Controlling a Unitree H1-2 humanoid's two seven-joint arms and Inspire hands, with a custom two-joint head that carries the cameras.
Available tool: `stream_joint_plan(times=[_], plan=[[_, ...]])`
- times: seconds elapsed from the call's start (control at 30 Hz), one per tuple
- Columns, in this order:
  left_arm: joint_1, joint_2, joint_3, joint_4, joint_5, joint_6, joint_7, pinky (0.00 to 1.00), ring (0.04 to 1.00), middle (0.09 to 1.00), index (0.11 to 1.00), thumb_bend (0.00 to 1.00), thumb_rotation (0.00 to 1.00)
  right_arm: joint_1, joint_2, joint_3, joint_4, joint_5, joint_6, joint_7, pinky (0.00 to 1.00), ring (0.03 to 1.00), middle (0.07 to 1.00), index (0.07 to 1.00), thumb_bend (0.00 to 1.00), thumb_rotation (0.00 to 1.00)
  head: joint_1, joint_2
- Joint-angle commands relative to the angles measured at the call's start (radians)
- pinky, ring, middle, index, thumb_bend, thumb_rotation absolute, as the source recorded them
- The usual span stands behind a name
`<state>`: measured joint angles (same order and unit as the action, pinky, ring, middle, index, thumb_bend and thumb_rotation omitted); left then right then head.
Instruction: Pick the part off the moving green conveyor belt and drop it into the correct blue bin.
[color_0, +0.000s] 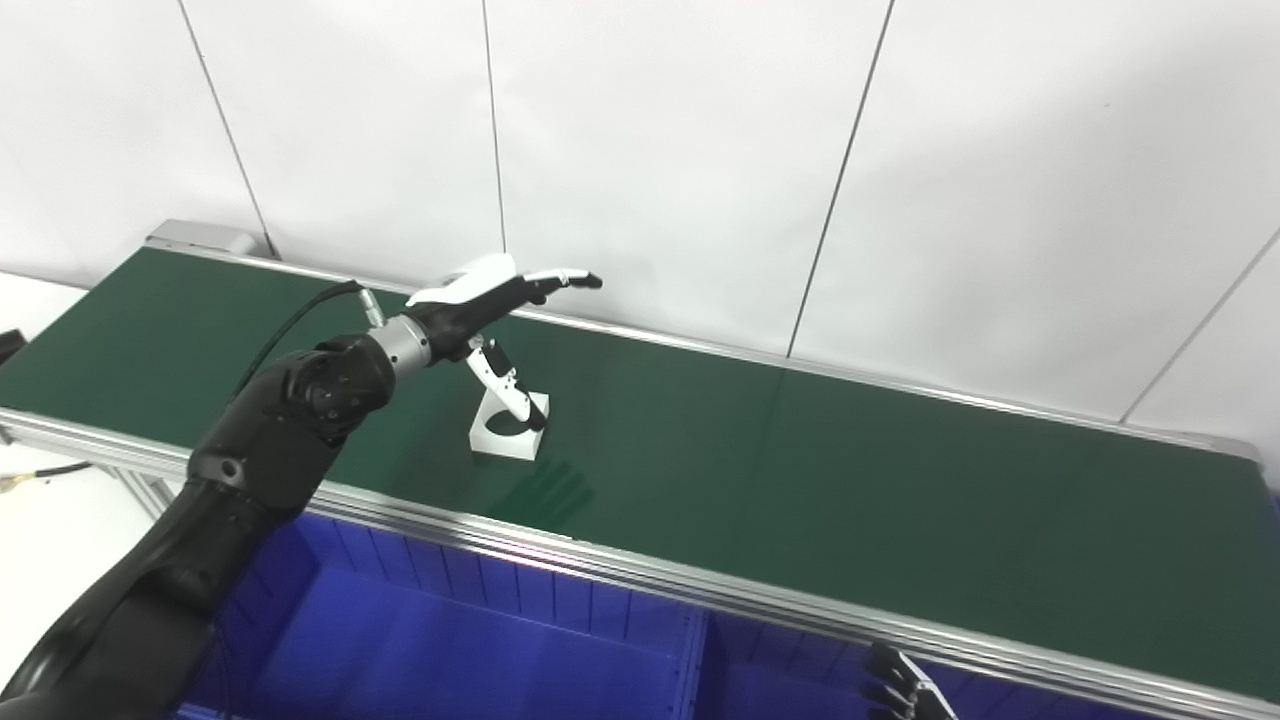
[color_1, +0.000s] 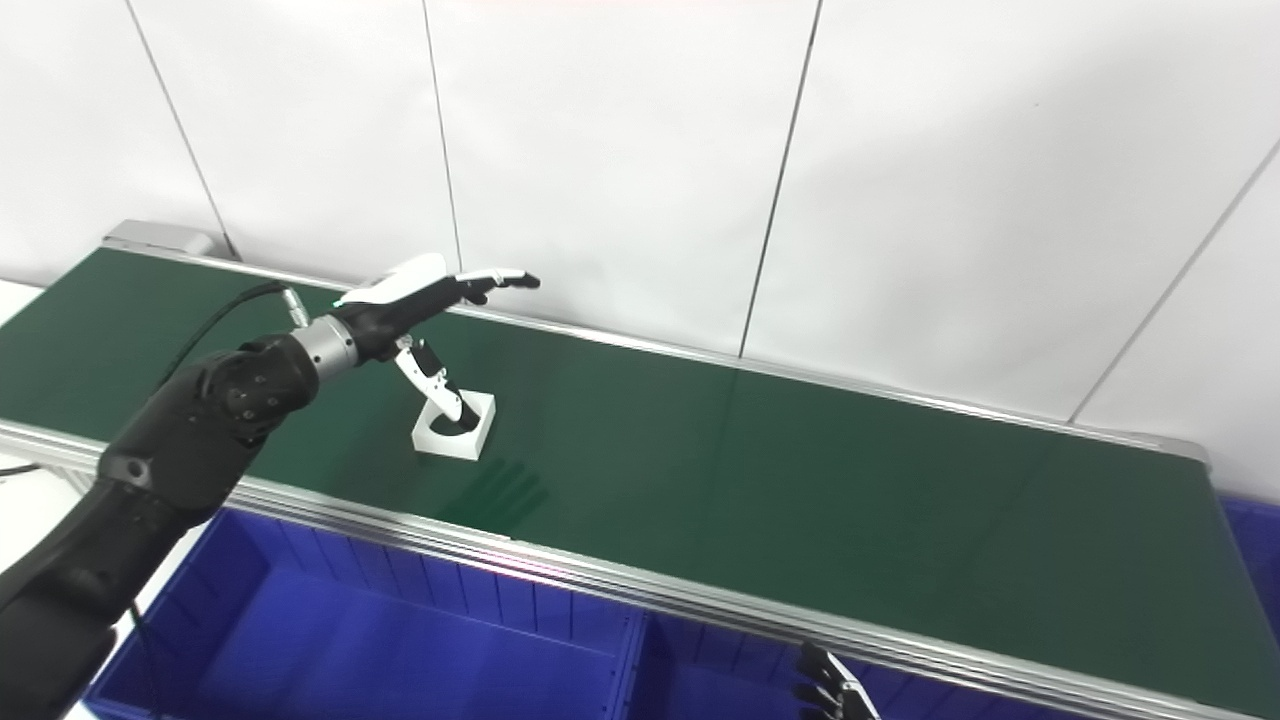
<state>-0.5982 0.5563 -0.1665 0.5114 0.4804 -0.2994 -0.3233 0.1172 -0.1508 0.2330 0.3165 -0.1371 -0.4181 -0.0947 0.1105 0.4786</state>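
A white square part with a round hole lies flat on the green conveyor belt, left of its middle. My left hand hovers just above the part, open, its fingers stretched flat toward the wall. The thumb hangs down over the part's hole; I cannot tell whether it touches. My right hand shows only as dark fingertips at the bottom edge, below the belt's near rail, with the fingers apart.
Blue bins stand in a row under the belt's near rail, with a divider wall between two of them. A white panelled wall rises right behind the belt. The belt's left end roller is at far left.
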Motion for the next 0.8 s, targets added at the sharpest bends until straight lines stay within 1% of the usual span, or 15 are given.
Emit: stream_joint_plan(times=[0.0, 0.03, 0.07, 0.17, 0.27, 0.43, 0.57, 0.63, 0.77], plan=[[-0.071, 0.034, -0.007, 0.014, 0.018, 0.0, 0.026, 0.96, 0.954, 0.932, 0.908, 1.0, 0.1, -0.011, -0.009, 0.006, -0.016, -0.002, -0.052, -0.02, 0.72, 0.773, 0.824, 0.837, 0.66, 0.0, 0.001, 0.001], [-0.079, 0.033, -0.016, 0.035, 0.026, -0.011, 0.031, 0.96, 0.947, 0.926, 0.903, 1.0, 0.1, -0.01, -0.011, 0.007, -0.016, -0.003, -0.052, -0.024, 0.72, 0.773, 0.824, 0.836, 0.66, 0.0, -0.001, 0.0], [-0.085, 0.031, -0.026, 0.052, 0.034, -0.019, 0.036, 0.97, 0.94, 0.919, 0.898, 1.0, 0.13, -0.008, -0.012, 0.008, -0.015, -0.003, -0.051, -0.026, 0.72, 0.774, 0.825, 0.837, 0.66, 0.0, -0.002, 0.0], [-0.093, 0.024, -0.045, 0.078, 0.044, -0.015, 0.035, 1.0, 0.958, 0.924, 0.905, 1.0, 0.15, -0.002, -0.009, 0.003, -0.017, 0.01, -0.052, -0.021, 0.73, 0.779, 0.828, 0.84, 0.66, 0.0, -0.01, 0.001], [-0.09, 0.018, -0.054, 0.079, 0.046, 0.002, 0.034, 1.0, 0.974, 0.934, 0.912, 1.0, 0.14, 0.003, -0.007, 0.0, -0.02, 0.018, -0.052, -0.015, 0.73, 0.784, 0.83, 0.842, 0.66, 0.0, -0.01, 0.001], [-0.082, 0.005, -0.078, 0.082, 0.083, 0.019, 0.068, 1.0, 0.984, 0.938, 0.917, 0.99, 0.13, 0.004, -0.007, 0.001, -0.019, 0.015, -0.052, -0.018, 0.72, 0.782, 0.83, 0.843, 0.66, 0.0, -0.012, 0.0], [-0.097, -0.009, -0.097, 0.16, 0.086, -0.021, 0.093, 1.0, 0.978, 0.928, 0.909, 0.99, 0.13, 0.004, -0.007, 0.002, -0.019, 0.006, -0.052, -0.023, 0.72, 0.782, 0.83, 0.845, 0.66, 0.0, -0.02, 0.001], [-0.096, -0.012, -0.106, 0.178, 0.083, -0.038, 0.101, 1.0, 0.965, 0.924, 0.9, 0.99, 0.13, 0.007, -0.006, 0.001, -0.023, 0.004, -0.052, -0.025, 0.72, 0.781, 0.829, 0.845, 0.66, 0.0, -0.02, 0.003], [-0.078, -0.025, -0.121, 0.167, 0.073, -0.011, 0.087, 1.0, 0.961, 0.926, 0.904, 0.98, 0.12, 0.012, -0.007, 0.002, -0.027, 0.004, -0.052, -0.028, 0.72, 0.78, 0.827, 0.843, 0.66, 0.0, -0.021, 0.005]])
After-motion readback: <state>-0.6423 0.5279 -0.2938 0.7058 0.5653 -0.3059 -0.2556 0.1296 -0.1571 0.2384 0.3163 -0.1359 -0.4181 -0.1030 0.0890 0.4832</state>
